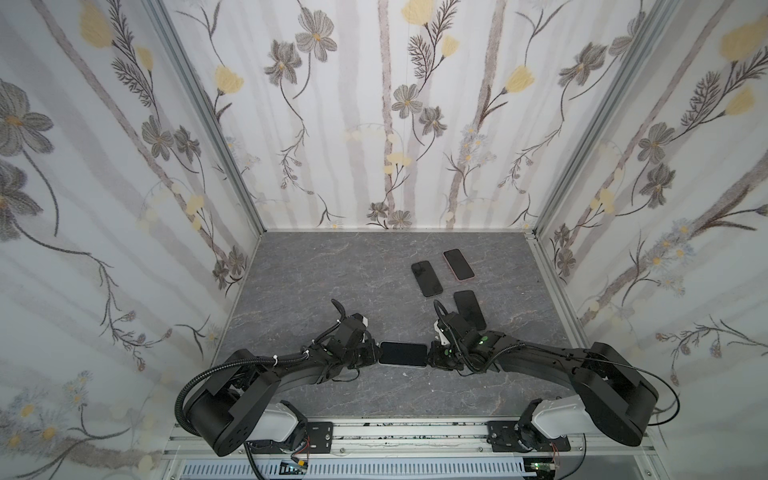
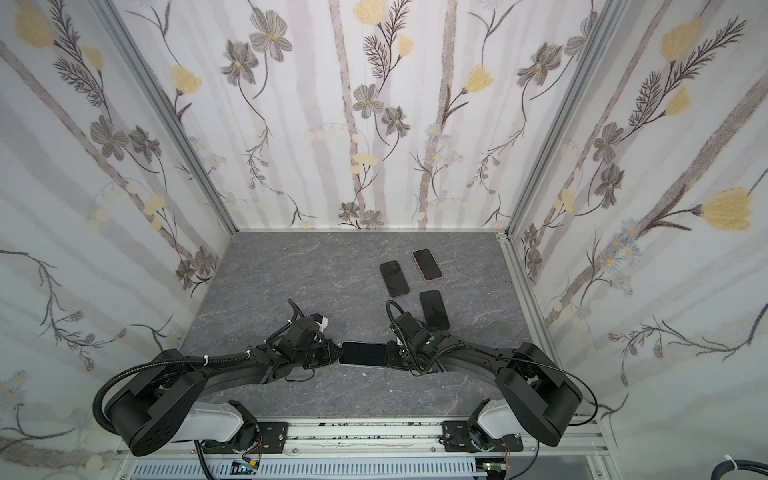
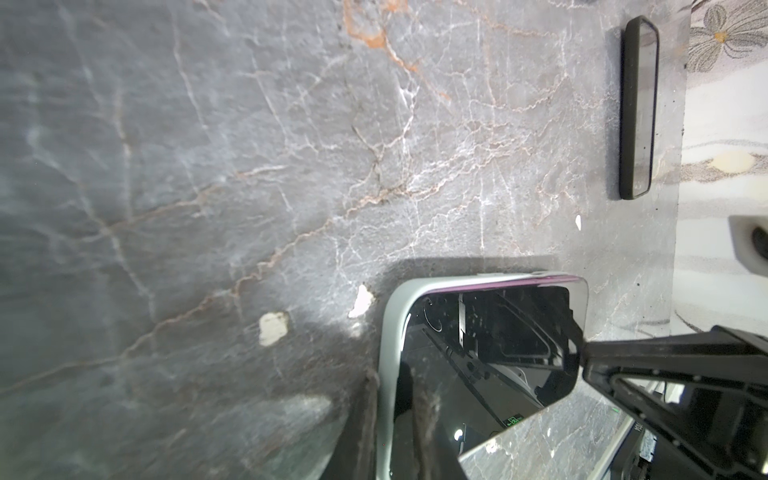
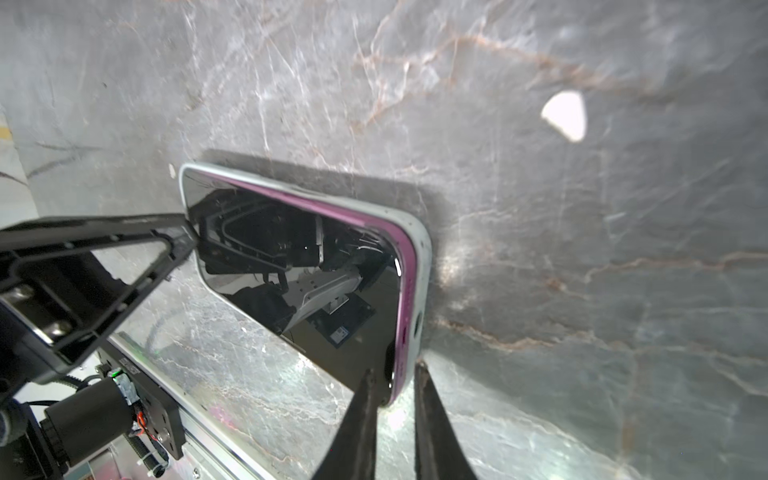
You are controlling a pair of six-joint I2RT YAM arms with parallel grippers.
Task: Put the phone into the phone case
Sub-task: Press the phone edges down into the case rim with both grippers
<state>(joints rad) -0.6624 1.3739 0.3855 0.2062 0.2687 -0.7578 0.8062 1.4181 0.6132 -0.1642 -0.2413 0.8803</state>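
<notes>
Phone (image 1: 402,354) in pale case (image 4: 419,266), at counter (image 1: 332,270) front-centre. Left gripper (image 3: 392,386), right gripper (image 4: 395,370) each narrow, pinching one short end. Stiff, light, glass slick and fragile; pink rim shows, maybe not fully seated. Hold by edges, not screen.

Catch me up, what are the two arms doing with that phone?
Both grippers are clamped on one phone near the table's front: left gripper on its left end, right gripper on the right end. It sits in a pale case, but its purple edge shows along one long side, so it may not be fully seated. Three other phones lie farther back.
</notes>
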